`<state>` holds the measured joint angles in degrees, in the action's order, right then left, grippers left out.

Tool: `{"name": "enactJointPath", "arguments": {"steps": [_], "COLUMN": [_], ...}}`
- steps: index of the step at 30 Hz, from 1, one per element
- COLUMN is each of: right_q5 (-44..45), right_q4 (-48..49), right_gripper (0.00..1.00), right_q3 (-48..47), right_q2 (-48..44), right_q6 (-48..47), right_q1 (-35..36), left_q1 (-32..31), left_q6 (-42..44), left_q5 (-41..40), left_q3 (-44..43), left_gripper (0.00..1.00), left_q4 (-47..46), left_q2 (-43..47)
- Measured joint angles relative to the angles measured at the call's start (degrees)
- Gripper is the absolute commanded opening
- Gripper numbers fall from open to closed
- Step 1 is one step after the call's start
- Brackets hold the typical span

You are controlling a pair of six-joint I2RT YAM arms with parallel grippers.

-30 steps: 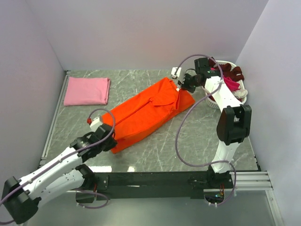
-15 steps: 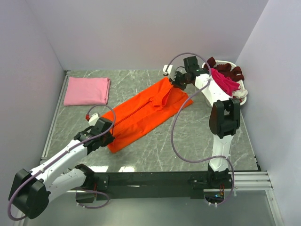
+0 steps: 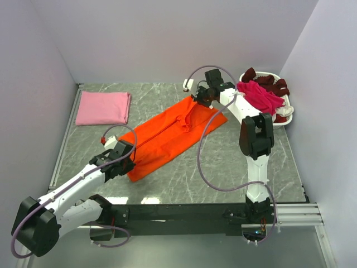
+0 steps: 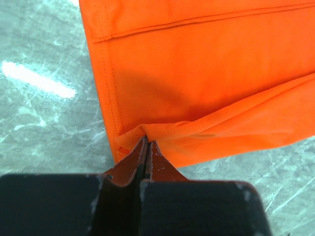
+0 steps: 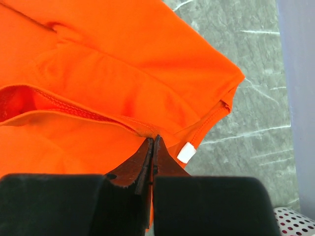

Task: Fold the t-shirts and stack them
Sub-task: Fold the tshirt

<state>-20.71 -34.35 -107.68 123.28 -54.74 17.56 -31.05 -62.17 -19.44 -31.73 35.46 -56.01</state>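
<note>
The bright orange t-shirt [image 3: 170,134] lies folded lengthwise, slanting across the middle of the table. My left gripper [image 3: 127,162] is shut on its near hem corner; the left wrist view shows the cloth [image 4: 206,73] pinched at the fingertips [image 4: 147,143]. My right gripper [image 3: 202,97] is shut on the far collar end; the right wrist view shows the orange cloth [image 5: 113,73] and a white tag [image 5: 186,153] beside the shut fingers. A folded light pink t-shirt [image 3: 103,107] lies at the back left. Magenta [image 3: 257,95] and dark maroon [image 3: 274,84] shirts fill the basket.
The white plastic basket [image 3: 285,114] stands at the back right against the wall. Grey walls close the table on three sides. Each arm trails a looping cable over the marble tabletop [image 3: 234,162].
My right gripper has carried the shirt's collar end leftward, away from the basket. My left gripper has slid a little with the hem; the shirt has shifted left.
</note>
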Motion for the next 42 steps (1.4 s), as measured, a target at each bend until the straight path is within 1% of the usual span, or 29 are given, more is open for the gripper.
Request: {"name": "enactJointPath", "arguments": {"steps": [2,4,6,7,8,9,10,12,13,14,15,18,20,21,23,24,26,28,30,31,34,36,39,42], "right_q5": [0.7,1.3,2.1,2.8,3.9,5.4,7.0,11.1,12.8,13.9,14.8,15.1,11.9,8.9,0.5,-3.7,-9.9,-13.2,-13.1,-12.4,-8.3,-3.9,2.2,7.0], "right_q4": [0.2,0.5,1.4,2.3,3.7,5.2,7.3,11.3,12.5,13.6,14.9,17.4,17.5,16.0,11.3,9.4,5.8,4.4,4.9,6.1,11.0,14.1,19.1,23.1], "right_gripper": [0.0,0.08,0.13,0.14,0.15,0.23,0.25,0.3,0.34,0.38,0.42,0.46,0.47,0.55,0.6,0.65,0.66,0.67,0.67,0.67,0.67,0.67,0.67,0.65], "right_q3": [-0.5,-1.2,-1.4,-1.5,-1.6,-1.8,-1.9,-2.8,-3.7,-4.3,-4.5,-2.3,2.1,4.1,7.5,9.9,15.7,24.0,30.8,33.9,39.9,41.7,41.8,41.6], "right_q2": [0.4,0.8,1.1,1.5,2.0,2.7,3.5,5.6,6.6,7.3,7.7,6.2,2.5,0.2,-4.8,-8.0,-14.4,-21.6,-26.1,-27.3,-26.6,-24.7,-21.9,-19.3], "right_q6": [0.4,1.1,1.9,2.8,3.8,5.2,7.4,11.5,13.4,15.0,16.8,20.1,20.8,19.5,15.0,10.9,2.7,-4.7,-9.0,-10.1,-11.1,-10.5,-9.2,-8.1], "right_q1": [0.3,0.4,0.8,0.9,1.2,1.6,2.2,3.6,4.3,4.8,5.3,6.3,6.2,6.0,5.6,5.6,6.3,9.8,15.7,20.3,32.9,39.4,44.1,45.7], "left_q1": [0.0,0.0,0.0,0.0,0.0,0.0,0.0,0.0,0.0,0.0,0.0,0.0,0.0,0.0,0.0,0.0,0.0,0.0,0.0,0.0,0.0,0.0,0.0,0.0], "left_q6": [-0.6,-1.5,-2.3,-2.8,-3.3,-3.8,-4.3,-4.9,-5.0,-4.9,-4.9,-4.0,-1.4,0.5,5.1,8.0,13.8,19.0,23.7,25.8,30.4,32.7,34.2,34.8], "left_q5": [-0.5,-1.2,-1.7,-2.0,-2.3,-2.7,-3.2,-3.8,-4.3,-4.5,-4.9,-5.9,-6.3,-6.5,-6.5,-6.4,-6.5,-6.9,-7.6,-7.9,-8.8,-9.4,-10.1,-10.6], "left_q3": [0.0,0.0,0.0,0.0,0.0,-0.1,-0.3,-1.0,-1.8,-2.5,-3.5,-6.2,-7.7,-8.5,-9.9,-10.6,-11.8,-13.0,-14.3,-14.9,-15.2,-14.8,-12.4,-11.5], "left_gripper": [0.0,0.01,0.09,0.16,0.21,0.31,0.46,0.59,0.7,0.71,0.75,0.76,0.77,0.78,0.81,0.83,0.86,0.87,0.87,0.87,0.87,0.87,0.87,0.87], "left_q4": [0.5,1.3,2.1,2.4,2.7,3.3,3.7,4.9,5.5,6.0,6.4,7.1,7.0,6.9,5.4,4.3,1.7,-0.7,-2.4,-3.2,-4.1,-4.0,-3.5,-2.4], "left_q2": [-0.1,-0.1,-0.1,-0.1,-0.1,-0.2,-0.2,-0.2,-0.1,0.0,0.2,2.5,5.2,7.1,11.3,13.9,19.2,23.6,26.8,27.8,29.3,29.8,31.6,33.3]}}
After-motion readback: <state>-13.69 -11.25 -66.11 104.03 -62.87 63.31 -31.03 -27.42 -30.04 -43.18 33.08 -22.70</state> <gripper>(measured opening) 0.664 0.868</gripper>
